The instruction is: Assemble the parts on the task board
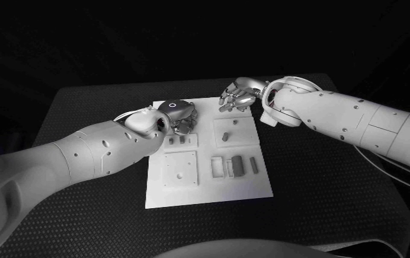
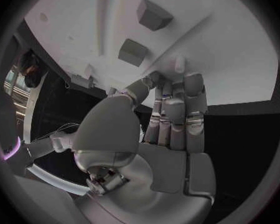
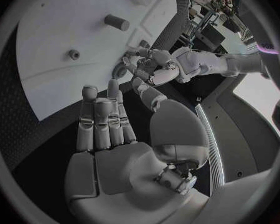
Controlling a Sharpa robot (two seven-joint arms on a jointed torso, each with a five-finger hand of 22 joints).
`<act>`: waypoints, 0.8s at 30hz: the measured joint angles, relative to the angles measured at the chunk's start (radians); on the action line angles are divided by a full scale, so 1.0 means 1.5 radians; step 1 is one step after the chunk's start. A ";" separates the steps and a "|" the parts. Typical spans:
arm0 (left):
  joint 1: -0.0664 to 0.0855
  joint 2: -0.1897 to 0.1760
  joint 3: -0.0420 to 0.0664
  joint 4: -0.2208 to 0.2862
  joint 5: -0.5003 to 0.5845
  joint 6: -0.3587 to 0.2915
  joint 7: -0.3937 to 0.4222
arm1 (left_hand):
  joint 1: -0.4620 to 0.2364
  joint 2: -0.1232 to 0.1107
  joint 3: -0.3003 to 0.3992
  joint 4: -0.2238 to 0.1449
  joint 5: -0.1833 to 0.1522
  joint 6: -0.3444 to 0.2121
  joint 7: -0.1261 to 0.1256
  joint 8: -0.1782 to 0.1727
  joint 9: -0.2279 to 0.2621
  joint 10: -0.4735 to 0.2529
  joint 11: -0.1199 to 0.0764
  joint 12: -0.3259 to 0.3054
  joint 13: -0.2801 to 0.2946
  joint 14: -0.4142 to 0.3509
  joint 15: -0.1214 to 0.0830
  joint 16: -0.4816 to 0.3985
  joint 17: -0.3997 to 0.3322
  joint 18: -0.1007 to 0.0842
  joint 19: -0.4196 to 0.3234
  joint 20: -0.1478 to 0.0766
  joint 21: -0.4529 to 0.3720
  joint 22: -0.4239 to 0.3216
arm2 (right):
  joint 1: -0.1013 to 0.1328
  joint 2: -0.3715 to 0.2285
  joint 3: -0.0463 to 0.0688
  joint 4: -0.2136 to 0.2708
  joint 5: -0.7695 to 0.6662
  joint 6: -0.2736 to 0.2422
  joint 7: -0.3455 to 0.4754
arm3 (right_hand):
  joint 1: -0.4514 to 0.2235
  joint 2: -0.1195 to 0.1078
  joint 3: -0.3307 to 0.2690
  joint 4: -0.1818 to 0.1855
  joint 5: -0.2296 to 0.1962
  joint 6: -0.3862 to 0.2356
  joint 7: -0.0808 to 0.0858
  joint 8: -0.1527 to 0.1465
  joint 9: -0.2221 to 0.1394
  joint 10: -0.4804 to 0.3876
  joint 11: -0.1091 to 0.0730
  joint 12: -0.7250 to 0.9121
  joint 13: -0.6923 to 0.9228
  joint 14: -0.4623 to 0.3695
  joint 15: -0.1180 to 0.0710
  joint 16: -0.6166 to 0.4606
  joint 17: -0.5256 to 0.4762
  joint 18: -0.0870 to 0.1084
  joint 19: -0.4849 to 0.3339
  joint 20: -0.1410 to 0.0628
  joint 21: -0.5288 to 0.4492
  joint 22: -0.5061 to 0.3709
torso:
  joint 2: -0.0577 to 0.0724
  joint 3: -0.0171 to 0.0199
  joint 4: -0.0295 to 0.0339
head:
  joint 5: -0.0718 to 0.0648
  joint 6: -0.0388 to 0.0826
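1. Task board [image 1: 247, 181]: white plate, mid of black table [image 1: 85, 222], long axis running from near edge to far edge.
2. Board split into recessed panels; near-left panel is a square w/ small holes [image 1: 180, 169].
3. Near-right area: three small grey parts lying side by side – a pale frame-like piece [image 1: 217, 167], a darker block [image 1: 237, 165], a slim bar [image 1: 253, 164].
4. Mid-right panel: a short grey peg [image 1: 224, 134] and a small round stud.
5. Left wrist view: two grey blocks [image 2: 132, 52] standing on board, just beyond L fingertips.
6. Right wrist view: a short cylinder [image 3: 117, 22] and a small round stud [image 3: 74, 54] on board, beyond R fingertips.
7. Left hand [image 1: 178, 117]: over far-left part of board, fingers [image 2: 175, 109] straight and side by side, tips down at board surface; whether they touch it – can't tell. Nothing held that I can see, thumb just a little apart from fingers – reads as nearly closed.
8. Right hand [image 1: 238, 96]: at far edge of board, near far-right corner, just above it. Fingers [image 3: 101, 119] extended together, thumb apart, palm bare – open, holding nothing.
9. Hands near each other, not touching.
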 measured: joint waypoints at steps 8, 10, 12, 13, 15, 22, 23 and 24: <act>0.000 -0.002 0.000 0.004 0.000 -0.001 0.000 | 0.017 0.003 0.021 0.001 -0.005 0.014 -0.003 0.006 -0.001 0.010 -0.010 -0.003 0.002 0.002 -0.003 0.000 -0.001 0.000 -0.002 -0.002 0.003 0.000 | 0.000 0.000 0.000 0.000 0.000 0.000 0.000 | 0.000 0.000 0.000 0.000 0.000 0.000 0.000 0.000 0.000 0.000 0.000 0.000 0.000 0.000 0.000 0.000 0.000 0.000 0.000 0.000 0.000 0.000 | 0.000 0.0000 -0.0001 | 0.000 -0.001; -0.001 -0.003 0.000 0.007 0.000 -0.001 0.000 | 0.021 0.003 0.025 0.001 -0.005 0.014 -0.004 0.007 0.000 0.012 -0.012 -0.002 0.002 0.001 -0.004 0.000 -0.001 0.000 -0.002 -0.002 0.003 0.000 | 0.000 0.000 0.000 0.000 0.000 0.000 0.000 | 0.000 0.000 0.000 0.000 0.000 0.000 0.000 0.000 0.000 0.000 0.000 0.000 0.000 0.000 0.000 0.000 0.000 0.000 0.000 0.000 0.000 0.000 | 0.000 0.0000 -0.0001 | 0.000 -0.001; -0.001 -0.005 0.000 0.011 0.000 -0.001 0.000 | 0.022 0.004 0.026 0.001 -0.005 0.016 -0.006 0.009 0.000 0.014 -0.014 0.000 0.002 0.001 -0.006 0.000 -0.001 0.000 -0.002 -0.002 0.003 0.000 | 0.000 0.000 0.000 0.000 0.000 0.000 0.000 | 0.000 0.000 0.000 0.000 0.000 0.001 -0.001 0.000 0.001 0.000 0.000 0.000 0.000 0.000 0.000 0.000 0.000 0.000 0.000 0.000 0.000 0.000 | 0.000 0.0000 0.0000 | 0.000 -0.001; -0.002 -0.005 0.000 0.012 0.000 -0.002 0.000 | 0.022 0.004 0.026 0.001 -0.005 0.017 -0.005 0.009 0.000 0.014 -0.014 0.000 0.003 0.002 -0.007 0.000 -0.001 0.000 -0.002 -0.002 0.003 0.000 | 0.000 0.000 0.000 0.000 0.000 0.000 0.000 | 0.000 0.000 0.000 0.000 0.000 0.000 0.000 0.000 0.001 0.000 0.000 0.000 0.000 0.000 0.000 0.000 0.000 0.000 0.000 0.000 0.000 0.000 | 0.000 0.0001 0.0001 | 0.000 -0.001; -0.002 -0.008 0.000 0.016 0.000 -0.002 0.000 | 0.023 0.005 0.026 0.002 -0.005 0.019 -0.005 0.009 0.000 0.014 -0.014 0.000 0.007 0.002 -0.007 0.000 -0.001 0.000 -0.002 -0.002 0.005 0.000 | 0.000 0.000 0.000 0.000 0.000 0.000 0.000 | 0.000 0.000 0.000 0.000 0.000 0.000 0.000 0.000 0.001 0.000 0.000 0.000 0.000 0.000 0.000 0.000 0.000 0.000 0.000 0.000 0.000 0.000 | 0.000 0.0000 0.0000 | 0.001 -0.001; -0.004 -0.025 0.004 0.035 0.001 -0.006 0.002 | 0.025 0.004 0.030 0.002 -0.008 0.021 -0.006 0.009 0.000 0.014 -0.014 0.000 0.007 0.002 -0.007 0.000 -0.001 0.000 -0.003 -0.002 0.005 0.000 | 0.000 0.000 0.000 0.000 0.000 0.000 0.001 | 0.000 0.000 0.000 0.000 0.000 -0.001 0.001 0.000 0.000 0.000 0.000 0.000 0.000 0.000 0.000 0.000 0.000 0.000 0.000 0.000 0.000 0.000 | 0.000 -0.0003 0.0004 | 0.002 0.001; -0.004 -0.029 0.007 0.040 0.001 -0.008 0.002 | 0.025 0.004 0.030 0.002 -0.008 0.021 -0.006 0.009 0.000 0.014 -0.014 0.000 0.007 0.002 -0.007 0.000 -0.001 0.000 -0.003 -0.001 0.005 0.000 | 0.000 0.000 0.000 0.000 0.000 0.000 0.001 | 0.000 0.000 0.000 0.000 0.000 -0.001 0.001 0.000 0.000 0.000 0.000 0.000 0.000 0.000 0.000 0.000 0.000 0.000 0.000 0.000 0.000 0.000 | 0.000 -0.0003 0.0004 | 0.002 0.001; -0.003 -0.032 0.008 0.044 0.001 -0.009 0.002 | 0.025 0.004 0.030 0.002 -0.008 0.021 -0.006 0.009 0.000 0.014 -0.014 0.000 0.007 0.002 -0.007 0.000 -0.001 0.000 -0.004 -0.001 0.005 0.000 | 0.000 -0.001 0.000 0.000 0.000 0.000 0.001 | 0.000 0.000 0.000 0.000 0.000 -0.001 0.001 0.000 0.000 0.000 0.000 0.000 0.000 0.000 0.000 0.000 0.000 0.000 0.000 0.000 0.000 0.000 | -0.001 -0.0003 0.0004 | 0.002 0.001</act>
